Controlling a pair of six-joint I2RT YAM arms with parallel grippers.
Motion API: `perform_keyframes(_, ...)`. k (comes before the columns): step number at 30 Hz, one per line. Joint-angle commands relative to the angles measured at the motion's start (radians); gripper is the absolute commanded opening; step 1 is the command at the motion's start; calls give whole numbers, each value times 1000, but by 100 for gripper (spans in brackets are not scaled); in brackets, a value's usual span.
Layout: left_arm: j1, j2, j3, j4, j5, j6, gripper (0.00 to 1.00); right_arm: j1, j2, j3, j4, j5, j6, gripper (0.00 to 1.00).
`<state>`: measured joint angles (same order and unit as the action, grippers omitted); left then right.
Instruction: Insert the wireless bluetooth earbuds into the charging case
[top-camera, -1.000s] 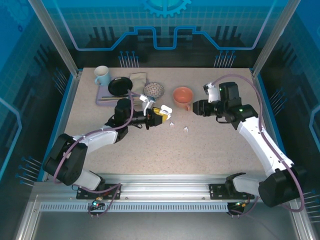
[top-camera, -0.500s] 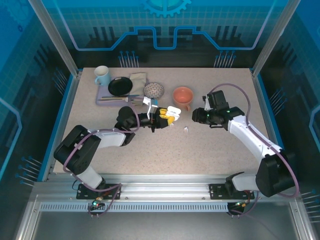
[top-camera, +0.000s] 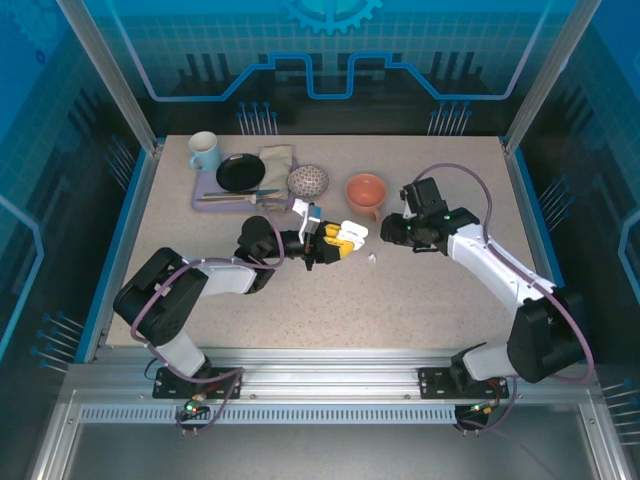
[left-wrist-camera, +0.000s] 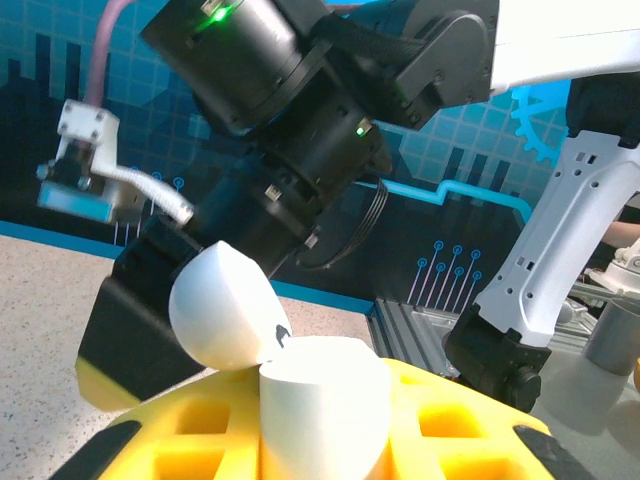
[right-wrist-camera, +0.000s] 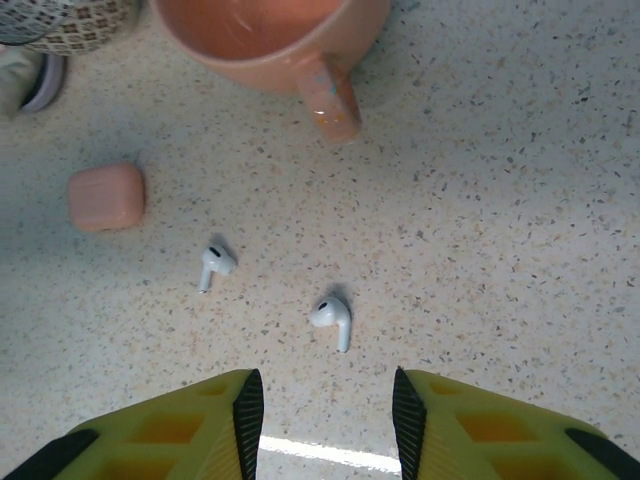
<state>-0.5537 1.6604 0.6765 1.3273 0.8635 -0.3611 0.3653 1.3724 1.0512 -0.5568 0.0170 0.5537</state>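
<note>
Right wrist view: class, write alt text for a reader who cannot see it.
Two white earbuds lie apart on the speckled table, just ahead of the open, yellow right end effector. A rounded salmon-pink block sits to their left; an orange mug stands beyond, handle toward the camera.

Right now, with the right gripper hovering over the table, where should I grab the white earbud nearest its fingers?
Probably the rounded head of the earbud, coming straight down. It lies flat on the table, stem pointing toward the right gripper, whose open jaws straddle its width, so closing should pinch across it.
</note>
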Motion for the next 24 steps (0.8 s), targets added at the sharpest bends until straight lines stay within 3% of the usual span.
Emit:
perform_keyframes(1,4,6,35,-40,32,6,0,-22,-128,10,44,-122,-102,41)
perform_keyframes(6,3,1,80,-153,49,-4,0,-98,-254,10,114,-440,-240,38)
perform_keyframes(12,4,-5,113,-223,60,-10,0,-110,-236,60,94,-684,-346,30)
perform_keyframes(16,4,-10,139,-264,71,-15,0,-110,-216,72,71,-745,-393,22)
perform_keyframes(24,2,-31,174,-341,74,1,0,-112,-217,38,54,-792,-436,18)
